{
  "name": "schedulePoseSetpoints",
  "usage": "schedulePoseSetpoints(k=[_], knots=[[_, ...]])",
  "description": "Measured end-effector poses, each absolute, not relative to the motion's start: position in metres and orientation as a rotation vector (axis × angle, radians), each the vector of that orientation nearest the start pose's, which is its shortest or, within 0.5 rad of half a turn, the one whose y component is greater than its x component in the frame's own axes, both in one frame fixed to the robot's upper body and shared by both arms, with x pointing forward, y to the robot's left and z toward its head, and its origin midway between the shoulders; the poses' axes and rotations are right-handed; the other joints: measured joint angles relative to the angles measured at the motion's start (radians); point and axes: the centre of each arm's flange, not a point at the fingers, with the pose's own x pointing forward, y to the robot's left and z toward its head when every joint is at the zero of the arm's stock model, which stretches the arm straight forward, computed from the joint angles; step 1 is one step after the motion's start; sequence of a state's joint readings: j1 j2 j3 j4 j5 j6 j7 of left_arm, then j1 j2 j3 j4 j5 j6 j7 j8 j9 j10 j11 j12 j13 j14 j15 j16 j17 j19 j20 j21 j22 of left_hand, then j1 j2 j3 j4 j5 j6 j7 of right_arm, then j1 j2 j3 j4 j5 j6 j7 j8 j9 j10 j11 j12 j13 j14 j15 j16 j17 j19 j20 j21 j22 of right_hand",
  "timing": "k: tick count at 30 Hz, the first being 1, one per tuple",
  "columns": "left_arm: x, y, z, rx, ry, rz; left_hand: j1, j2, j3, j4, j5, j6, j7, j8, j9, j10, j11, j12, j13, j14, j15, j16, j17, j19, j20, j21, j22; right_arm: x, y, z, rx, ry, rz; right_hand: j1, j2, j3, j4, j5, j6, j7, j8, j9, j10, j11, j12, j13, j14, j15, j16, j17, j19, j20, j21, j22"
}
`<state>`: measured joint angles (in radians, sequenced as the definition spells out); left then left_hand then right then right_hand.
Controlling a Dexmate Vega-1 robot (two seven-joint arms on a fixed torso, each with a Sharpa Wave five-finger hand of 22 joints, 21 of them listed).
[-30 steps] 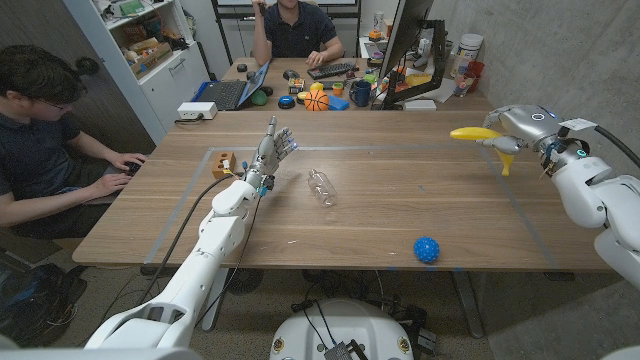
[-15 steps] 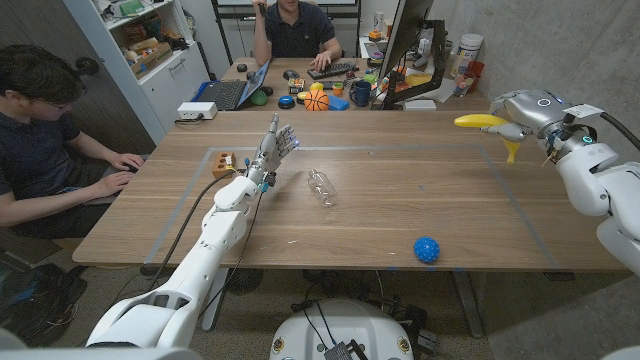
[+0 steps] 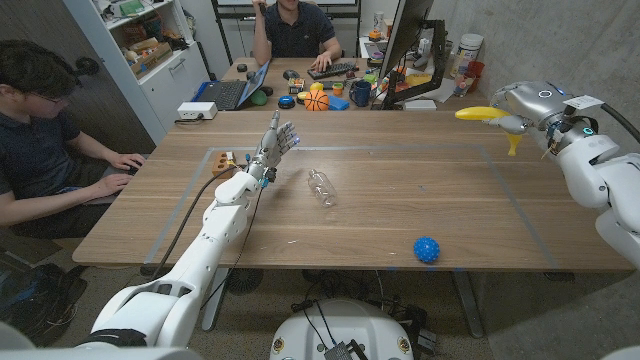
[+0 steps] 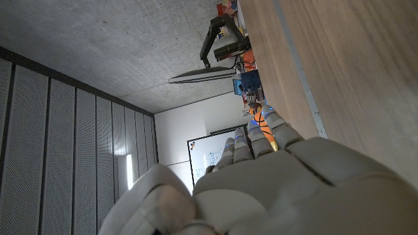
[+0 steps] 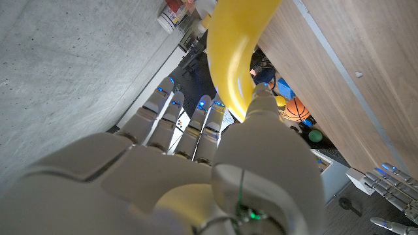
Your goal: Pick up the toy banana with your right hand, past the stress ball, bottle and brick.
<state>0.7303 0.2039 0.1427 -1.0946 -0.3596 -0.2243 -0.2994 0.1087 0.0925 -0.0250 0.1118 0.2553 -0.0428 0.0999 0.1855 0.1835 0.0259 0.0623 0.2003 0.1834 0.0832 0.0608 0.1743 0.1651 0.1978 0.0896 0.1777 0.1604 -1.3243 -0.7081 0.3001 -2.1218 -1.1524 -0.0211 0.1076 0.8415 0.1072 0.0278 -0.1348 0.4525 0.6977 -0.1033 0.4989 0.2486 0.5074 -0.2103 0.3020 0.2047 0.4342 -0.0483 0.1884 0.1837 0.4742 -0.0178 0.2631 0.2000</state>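
Right robot hand (image 3: 528, 108) grips the toy banana (image 3: 478, 114), held up off the surface (image 3: 400, 200) near its far right corner; wrist view shows the thumb (image 5: 258, 124) pressed on the banana's (image 5: 232, 52) side, other fingers (image 5: 189, 127) extended behind it. Taking the bottle (image 3: 321, 187) as landmark: it lies on its side mid-surface, clear plastic. Banana is well right of it and farther back. Blue stress ball (image 3: 427, 249) sits right of the bottle, toward the near edge. Wooden brick (image 3: 223, 163) is left of the bottle, near the left robot hand (image 3: 277, 142). That hand holds nothing, fingers extended level and pointing forward, just left of the bottle.
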Motion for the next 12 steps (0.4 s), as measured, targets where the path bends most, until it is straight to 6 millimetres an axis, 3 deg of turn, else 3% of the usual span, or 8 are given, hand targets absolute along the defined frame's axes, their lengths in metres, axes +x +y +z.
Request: schedulePoseSetpoints(k=[12], knots=[[0.6896, 0.2436, -0.0088, -0.026, -0.582, -0.336, 0.000, 0.000, 0.000, 0.000, -0.004, 0.000, 0.000, 0.000, 0.000, 0.000, 0.000, 0.000, 0.000, 0.000, 0.000, 0.000, 0.000, 0.000, 0.000, 0.000, 0.000, 0.4429, -0.3896, 0.0930, -1.840, -0.589, -0.660, 0.000, 0.000, 0.000, 0.000, 0.000, 0.000, 0.000, -0.002, 0.000, 0.000, 0.000, 0.000, 0.000, 0.000, 0.000, 0.000, 0.000, 0.000, 0.000, 0.000, 0.000]])
